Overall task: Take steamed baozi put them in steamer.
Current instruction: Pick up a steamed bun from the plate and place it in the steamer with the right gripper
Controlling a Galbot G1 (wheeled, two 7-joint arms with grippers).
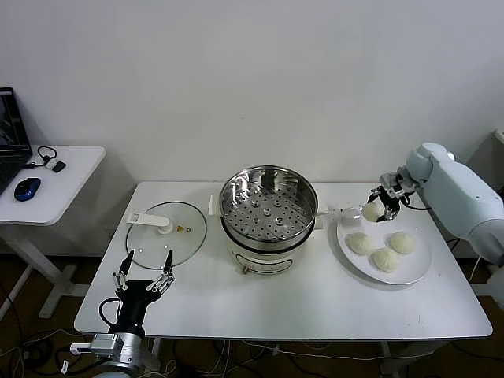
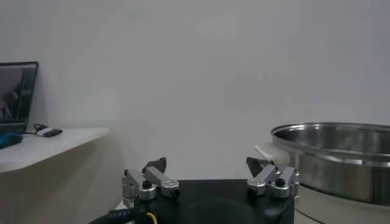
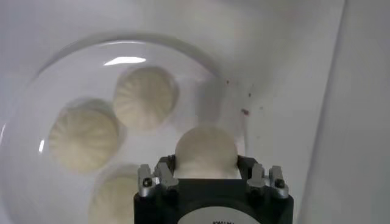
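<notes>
Stainless steamer (image 1: 268, 206) sits mid-table on its white cooker base, perforated floor bare; in the left wrist view only part of its rim and wall shows, cut off at the frame edge. Glass lid (image 1: 166, 230) lies flat just left of it.

Right gripper (image 1: 383, 206) hangs above the far edge of the white plate (image 1: 417, 266), clamped tight on one baozi (image 3: 205, 151). The bun sits between the fingers and is clear of the plate (its lower half is hidden behind the gripper body in the right wrist view). Fingertips themselves are hard to make out there, buried against the dough.

Three more buns (image 1: 383, 250) rest on the plate, close together. In the right wrist view one of them is partly cut off by the frame edge and the gripper housing.

Left gripper (image 1: 143, 278) is parked low at the near-left table edge, by the lid, fingers spread wide and holding nothing.

Side desk (image 1: 69, 181) at far left carries a mouse and a laptop, only its edge visible.
</notes>
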